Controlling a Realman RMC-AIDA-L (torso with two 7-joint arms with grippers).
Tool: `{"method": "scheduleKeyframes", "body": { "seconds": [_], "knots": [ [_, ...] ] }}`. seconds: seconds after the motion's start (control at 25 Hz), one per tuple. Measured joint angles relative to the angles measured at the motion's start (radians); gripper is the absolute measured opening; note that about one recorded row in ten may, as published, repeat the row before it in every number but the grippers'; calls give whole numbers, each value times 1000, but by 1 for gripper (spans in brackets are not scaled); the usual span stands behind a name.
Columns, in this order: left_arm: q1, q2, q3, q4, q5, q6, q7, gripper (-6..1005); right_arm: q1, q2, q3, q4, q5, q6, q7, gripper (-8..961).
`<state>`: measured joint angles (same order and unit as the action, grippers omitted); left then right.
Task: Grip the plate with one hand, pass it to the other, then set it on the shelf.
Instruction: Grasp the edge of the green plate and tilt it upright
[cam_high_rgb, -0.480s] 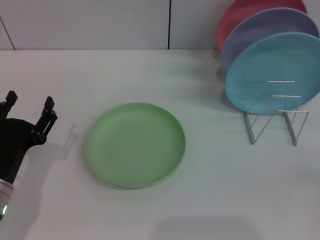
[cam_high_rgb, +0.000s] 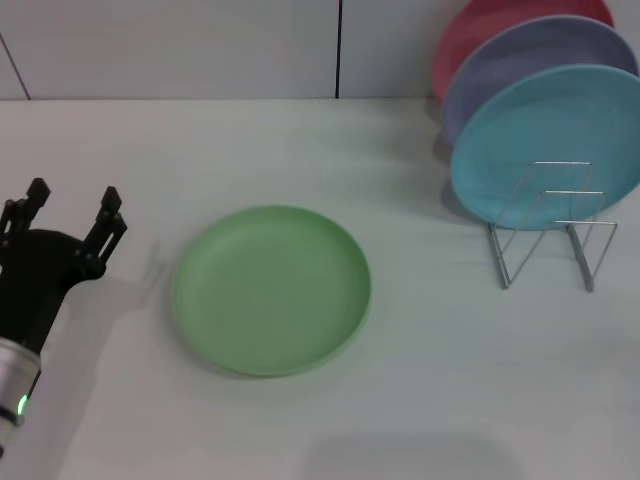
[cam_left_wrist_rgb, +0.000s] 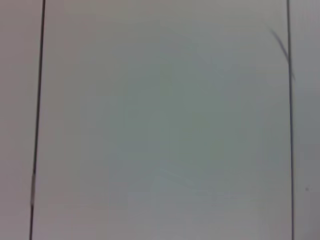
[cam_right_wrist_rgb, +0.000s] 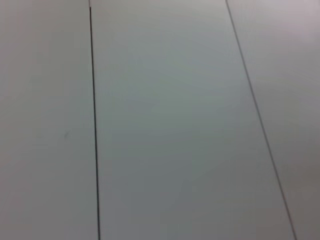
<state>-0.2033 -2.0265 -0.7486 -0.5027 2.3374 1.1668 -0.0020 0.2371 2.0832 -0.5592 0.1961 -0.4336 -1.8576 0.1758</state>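
The round, light green, matte plastic plate (cam_high_rgb: 271, 289) lies flat on the white table (cam_high_rgb: 420, 400), well left of the thin silver wire rack (cam_high_rgb: 552, 232). The black two-finger left pincer (cam_high_rgb: 72, 206) hovers just beside the plate's left rim, its fingers apart. The right pincer is out of view. The rim is shallow and sits flush to the table, so the fingers may skid over it or push the plate away.
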Motion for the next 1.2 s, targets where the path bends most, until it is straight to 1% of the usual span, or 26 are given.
{"method": "scheduleKeyframes", "body": {
  "seconds": [0.08,0.12,0.16,0.2,0.24,0.28,0.32,0.4,0.44,0.52,0.56,0.64,0.72,0.76,0.8,0.88,0.96,1.0,1.04,1.16,1.2],
  "knots": [
    [0,0,0,0,0,0,0,805,1,0,0,0,-4,2,0,817],
    [7,18,-4,-54,0,-50,15,805,2,0,0,0,-7,3,1,817],
    [26,44,-25,-163,1,-140,90,804,4,-1,-1,0,-10,4,1,817],
    [58,47,-88,-285,1,-246,249,804,7,-1,-1,0,-13,4,1,817],
    [58,47,-88,-285,1,-246,249,804,7,0,-1,1,-15,4,2,817],
    [98,30,-182,-422,0,-397,407,803,7,0,-1,1,-15,4,2,817],
    [98,30,-182,-422,0,-397,407,803,7,0,-1,1,-17,4,3,816],
    [143,9,-277,-582,1,-621,535,802,4,0,-1,2,-19,3,14,816],
    [175,-10,-340,-692,1,-794,612,802,4,0,-1,2,-19,3,14,816],
    [200,-29,-390,-779,1,-936,660,801,3,0,-1,2,-19,2,22,816],
    [218,-38,-421,-843,0,-1044,682,801,3,0,-1,2,-19,3,24,816],
    [233,-40,-449,-923,-4,-1191,686,800,3,0,-1,2,-19,7,25,816],
    [240,-39,-464,-977,-5,-1286,676,799,5,-1,-1,2,-19,9,26,816],
    [244,-40,-468,-995,-4,-1310,675,799,6,-1,-1,2,-20,11,26,816],
    [252,-41,-469,-1008,8,-1318,680,799,8,-1,-1,2,-24,14,26,816],
    [258,-43,-464,-1007,33,-1291,689,798,8,0,-1,2,-27,16,26,816],
    [259,-43,-440,-976,78,-1193,700,797,9,0,-1,2,-31,18,27,816],
    [260,-43,-395,-920,111,-1036,718,797,10,0,-1,2,-33,20,27,816],
    [260,-43,-395,-920,111,-1036,718,796,10,0,-1,2,-33,20,27,816],
    [255,-45,-320,-802,124,-714,750,795,7,0,-1,2,-33,21,27,816],
    [240,-47,-287,-726,120,-541,766,795,5,0,-1,2,-34,22,27,816]
  ]
}}
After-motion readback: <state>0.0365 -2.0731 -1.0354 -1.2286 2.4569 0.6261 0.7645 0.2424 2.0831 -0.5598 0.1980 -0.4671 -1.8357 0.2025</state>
